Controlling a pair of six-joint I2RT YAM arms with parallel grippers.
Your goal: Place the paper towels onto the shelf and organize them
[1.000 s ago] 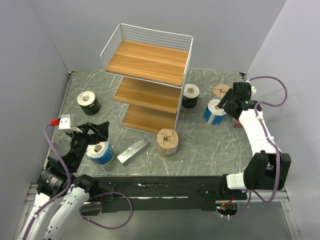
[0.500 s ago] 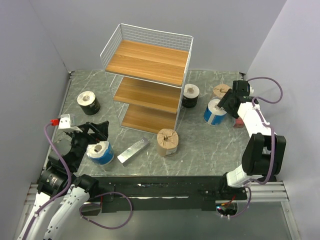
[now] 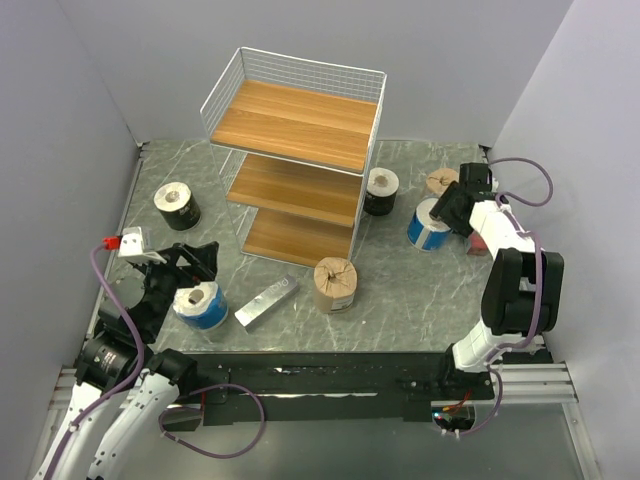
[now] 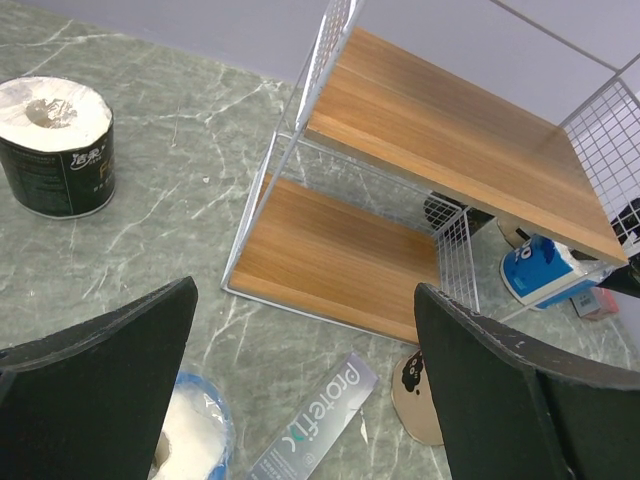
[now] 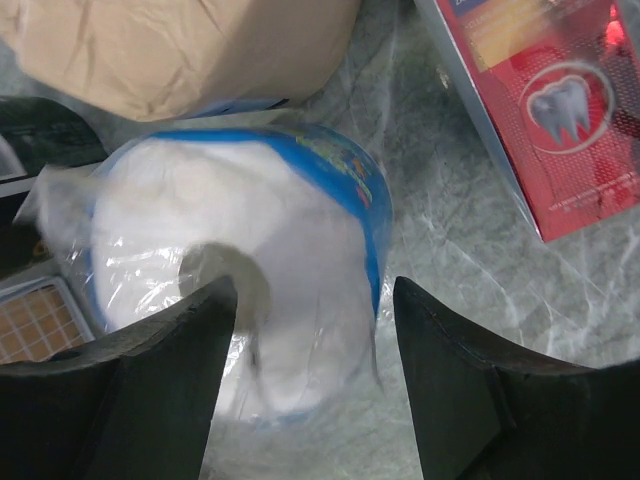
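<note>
The shelf stands at the back middle, all three boards bare. My left gripper is open high above the table, well clear of a blue roll; in the left wrist view its fingers frame that roll at the bottom left. My right gripper is closing over the other blue roll. In the right wrist view one finger is over the roll's white top and the other is at its right edge. Black rolls and brown rolls stand on the table.
A flat silver bar lies between the left blue roll and the middle brown roll. A slim red box lies just right of the right blue roll, near the table's right edge. Grey walls close in the left, back and right.
My right gripper has crept left and closer over the blue roll, and its arm has moved away from the right wall. The left arm and all rolls have barely moved.
</note>
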